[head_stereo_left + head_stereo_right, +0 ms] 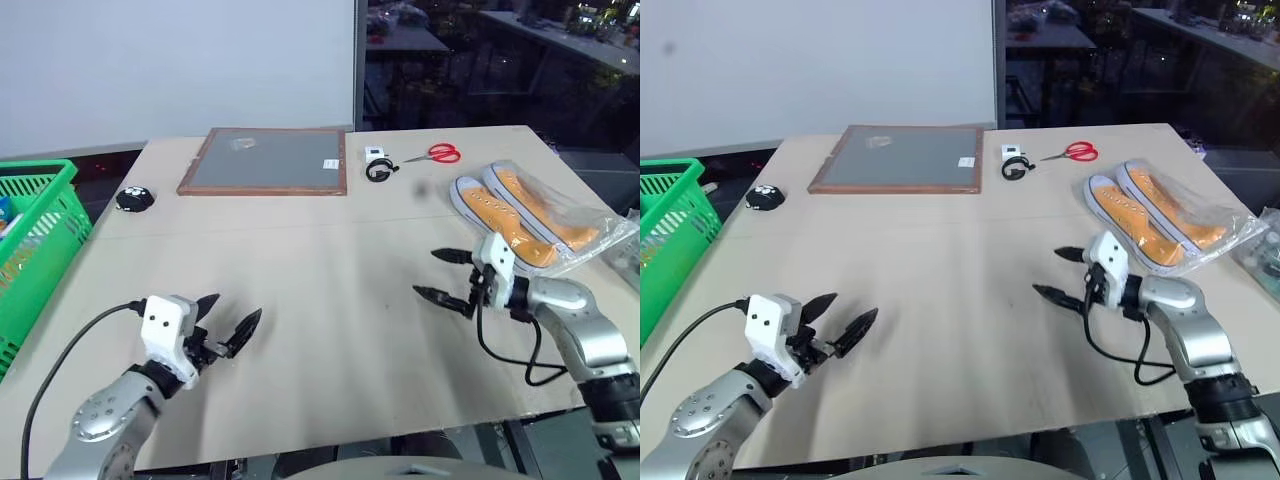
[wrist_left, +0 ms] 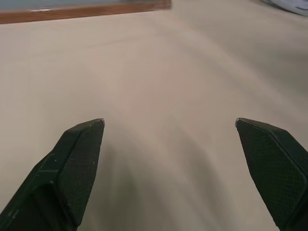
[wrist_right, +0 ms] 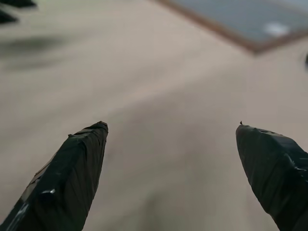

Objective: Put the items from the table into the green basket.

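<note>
The green basket (image 1: 45, 225) stands off the table's left edge, beyond my left arm. Inside it, at the picture's edge, a bit of blue and orange shows; I cannot tell which of the items it is. My left gripper (image 1: 237, 307) hovers low over the pale table (image 1: 330, 260) near its front left, open, with bare board between its fingers (image 2: 82, 159). My right gripper (image 1: 426, 273) is over the table's right part, pointing toward the middle, open and empty as well; its wrist view has just tabletop between the fingertips (image 3: 82, 163).
A framed grey board (image 1: 265, 160) lies at the back centre, a black round object (image 1: 133, 198) to its left. Red scissors (image 1: 440, 153) and a small white-and-black device (image 1: 377, 165) lie at the back right. Orange shoes in a clear bag (image 1: 530, 215) lie just behind the right gripper.
</note>
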Tool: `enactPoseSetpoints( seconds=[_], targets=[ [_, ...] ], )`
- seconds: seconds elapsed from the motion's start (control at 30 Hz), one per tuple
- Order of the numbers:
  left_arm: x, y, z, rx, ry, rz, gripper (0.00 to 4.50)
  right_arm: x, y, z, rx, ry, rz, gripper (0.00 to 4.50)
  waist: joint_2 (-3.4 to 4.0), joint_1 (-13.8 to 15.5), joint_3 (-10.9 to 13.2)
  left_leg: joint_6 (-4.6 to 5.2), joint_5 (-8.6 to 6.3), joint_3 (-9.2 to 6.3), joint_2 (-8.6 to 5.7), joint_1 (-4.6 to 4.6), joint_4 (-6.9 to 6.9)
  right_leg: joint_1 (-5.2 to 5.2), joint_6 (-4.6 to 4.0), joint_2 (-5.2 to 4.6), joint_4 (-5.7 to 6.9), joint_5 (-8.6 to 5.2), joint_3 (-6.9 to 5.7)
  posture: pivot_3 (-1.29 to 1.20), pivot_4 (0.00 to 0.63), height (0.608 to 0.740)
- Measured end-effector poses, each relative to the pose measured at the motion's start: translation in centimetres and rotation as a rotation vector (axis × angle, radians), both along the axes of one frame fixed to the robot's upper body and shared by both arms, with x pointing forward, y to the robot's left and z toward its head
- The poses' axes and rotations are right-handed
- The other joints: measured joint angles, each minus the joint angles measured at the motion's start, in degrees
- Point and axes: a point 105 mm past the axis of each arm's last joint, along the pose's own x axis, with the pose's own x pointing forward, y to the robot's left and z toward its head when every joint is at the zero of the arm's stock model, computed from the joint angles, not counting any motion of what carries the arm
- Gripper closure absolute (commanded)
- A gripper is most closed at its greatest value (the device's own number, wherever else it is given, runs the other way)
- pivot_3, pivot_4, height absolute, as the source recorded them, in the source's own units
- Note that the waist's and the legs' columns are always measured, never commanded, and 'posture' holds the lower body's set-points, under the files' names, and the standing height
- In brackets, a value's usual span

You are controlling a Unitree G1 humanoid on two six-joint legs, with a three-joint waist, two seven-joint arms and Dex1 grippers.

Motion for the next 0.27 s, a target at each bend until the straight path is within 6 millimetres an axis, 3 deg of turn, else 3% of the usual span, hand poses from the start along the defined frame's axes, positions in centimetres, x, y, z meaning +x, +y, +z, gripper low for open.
enactPoseSetpoints(
  seconds=[0.27],
  targets=[
    [0.2, -1.8, -0.8, 0.007, 0.0, -0.055, 0.01, 0.0, -2.8, -1.9, -0.048, 0.006, -0.117, 0.0, 0.08, -1.61, 0.02, -0.01, 0.01, 0.21, 0.01, 0.04, 0.21, 0.05, 0.01, -0.02, 0.02, 0.01, 0.11, 0.17, 0.0, 0.74]
  ],
)
